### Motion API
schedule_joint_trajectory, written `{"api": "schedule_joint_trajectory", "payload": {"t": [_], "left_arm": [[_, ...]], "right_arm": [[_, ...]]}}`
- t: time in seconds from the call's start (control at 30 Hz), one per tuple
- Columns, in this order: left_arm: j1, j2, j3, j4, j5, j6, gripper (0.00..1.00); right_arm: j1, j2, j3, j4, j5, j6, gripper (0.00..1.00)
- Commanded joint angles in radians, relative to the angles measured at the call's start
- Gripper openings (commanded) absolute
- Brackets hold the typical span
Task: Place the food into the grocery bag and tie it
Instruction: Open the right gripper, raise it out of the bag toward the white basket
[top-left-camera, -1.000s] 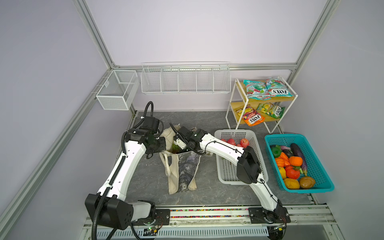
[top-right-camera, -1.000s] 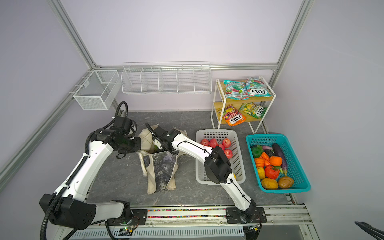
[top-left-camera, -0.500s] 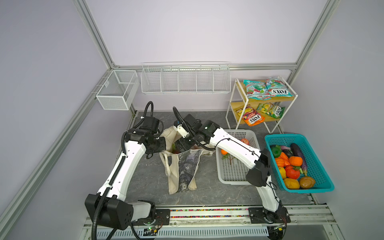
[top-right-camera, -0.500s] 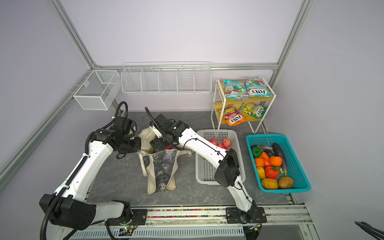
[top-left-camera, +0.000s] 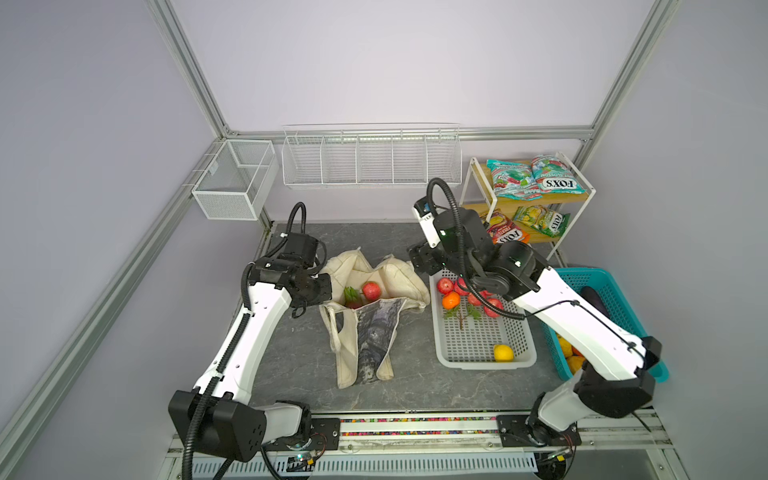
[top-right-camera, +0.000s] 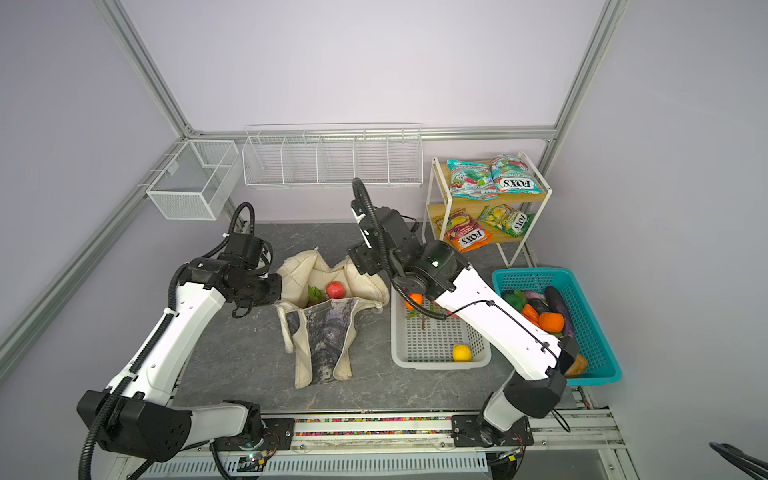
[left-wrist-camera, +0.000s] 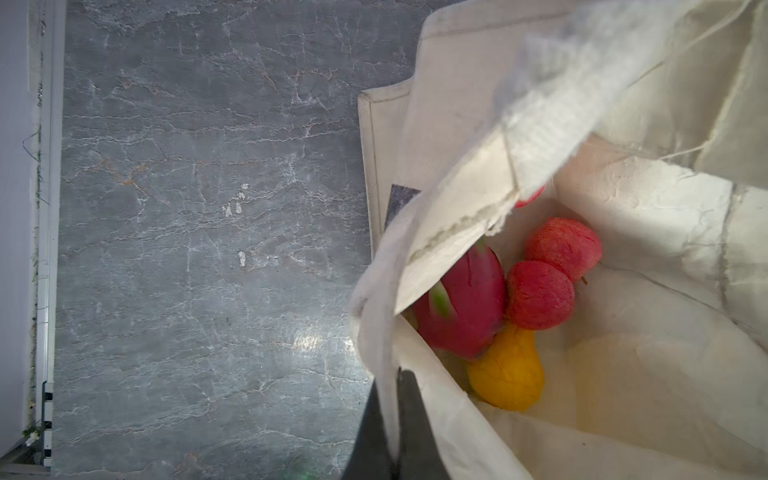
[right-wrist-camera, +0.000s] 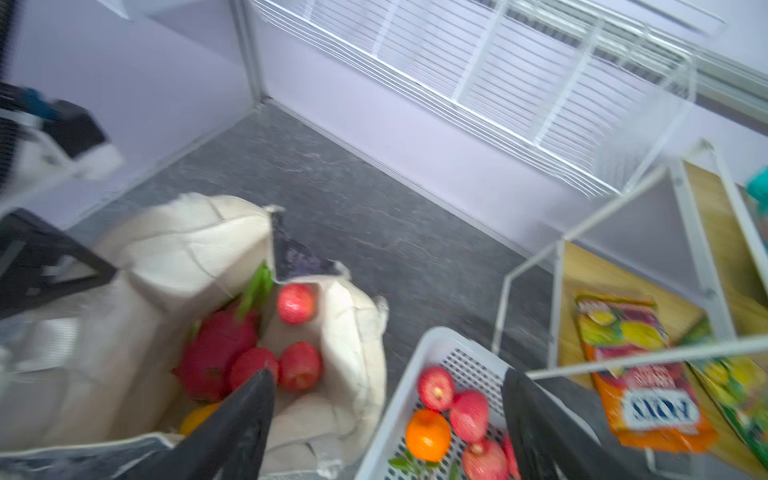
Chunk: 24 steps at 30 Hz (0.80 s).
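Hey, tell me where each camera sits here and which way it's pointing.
Top views: high in front, looking down at the table; left arm and right arm show whole.
Left wrist: on the left arm, looking into the grocery bag; the shut left hand pinches its rim.
Right wrist: above bag and white basket; open right hand shows.
Shared: both wrist views show the dragon fruit.

**Lilac walls (top-left-camera: 374, 62) around a grey tabletop (top-left-camera: 415, 382)**

Plain, pale walls close in three sides, edged by slanting aluminium frame posts (top-left-camera: 185, 66). The tabletop is dark grey with fine pale veining, like marble. A long white wire rack (top-left-camera: 370, 158), split into compartments, hangs on the back wall. A white mesh box (top-left-camera: 232, 183) hangs on the left wall. A white stand with two wooden shelves (top-left-camera: 515, 201) fills the back right corner. The light is soft and even.
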Motion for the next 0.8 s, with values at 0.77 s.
{"api": "schedule_joint_trajectory", "payload": {"t": [0.77], "left_arm": [[0.004,-0.009,0.019,0.017,0.044,-0.026,0.00]], "right_arm": [[-0.568,-0.223,-0.834,0.143,-0.239,1.437,0.82]]}}
